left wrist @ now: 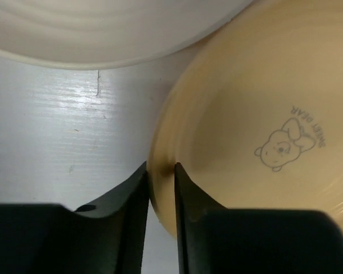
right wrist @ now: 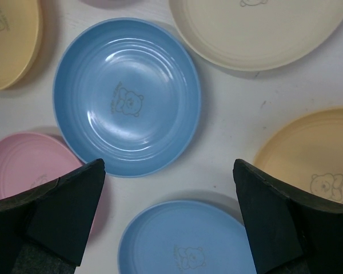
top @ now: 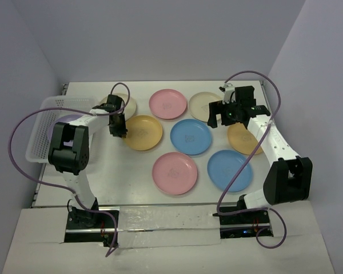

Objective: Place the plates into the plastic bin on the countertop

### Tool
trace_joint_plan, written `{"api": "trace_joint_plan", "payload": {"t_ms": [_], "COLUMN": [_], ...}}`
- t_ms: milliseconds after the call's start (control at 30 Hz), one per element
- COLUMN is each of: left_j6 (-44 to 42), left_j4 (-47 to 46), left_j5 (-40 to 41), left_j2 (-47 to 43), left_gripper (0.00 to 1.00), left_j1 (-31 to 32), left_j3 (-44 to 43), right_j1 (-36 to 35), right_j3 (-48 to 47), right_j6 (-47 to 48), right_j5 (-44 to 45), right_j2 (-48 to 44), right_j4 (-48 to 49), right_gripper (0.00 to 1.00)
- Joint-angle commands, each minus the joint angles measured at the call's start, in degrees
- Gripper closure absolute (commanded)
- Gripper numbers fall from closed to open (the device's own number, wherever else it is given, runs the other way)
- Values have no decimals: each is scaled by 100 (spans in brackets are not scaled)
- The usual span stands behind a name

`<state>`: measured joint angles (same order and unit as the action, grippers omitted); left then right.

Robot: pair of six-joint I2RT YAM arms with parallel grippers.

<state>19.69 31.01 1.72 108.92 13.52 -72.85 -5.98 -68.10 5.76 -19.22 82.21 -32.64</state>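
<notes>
Several pastel plates lie on the white countertop [top: 103, 182]. My left gripper [top: 119, 130] straddles the left rim of a yellow-orange plate [top: 144, 132]. In the left wrist view its fingers [left wrist: 136, 194] pinch that rim of the plate [left wrist: 257, 103], one inside and one outside, the left gripper [left wrist: 160, 166] shut on it. The white mesh plastic bin [top: 39, 131] stands at the left with a purple plate [top: 66, 121] inside. My right gripper [top: 226, 114] hangs open and empty above a blue plate [right wrist: 126, 94] and a second blue plate [right wrist: 183, 240].
A cream plate [top: 127, 103] lies just behind the left gripper, close to the bin. Pink [top: 167, 104], cream [top: 204, 104], blue [top: 191, 137], yellow-orange [top: 243, 138], pink [top: 175, 173] and blue [top: 229, 170] plates fill the middle and right. Walls close in on three sides.
</notes>
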Motion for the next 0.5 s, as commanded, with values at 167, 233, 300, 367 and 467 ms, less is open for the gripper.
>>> {"api": "trace_joint_plan", "payload": {"t_ms": [167,233,300,367,467], "left_j6": [-133,-290,-541,-687,-789], "left_j4": [69,123,166,217,277], "left_j5": [-154,-330,-646,-905,-1237], "left_j2": [-361,-639,-1087,-1405,-2020], "left_gripper": [100,100,100,100,100], "left_j1": [37,37,37,29,-88], "left_j3": [-256,-301,-400,-512,-802], "right_j1": [610,907,1184,1665,2132], "right_j3": [-309,-305,-292,-291,-317], "right_j6": [-242,-350,-432,-478,-378], "right_j5": [-25,78,102,21,-53], "right_j2": [11,50,124,262,485], "right_j4": [19,50,98,125,135], "right_gripper": [0,0,0,0,0]}}
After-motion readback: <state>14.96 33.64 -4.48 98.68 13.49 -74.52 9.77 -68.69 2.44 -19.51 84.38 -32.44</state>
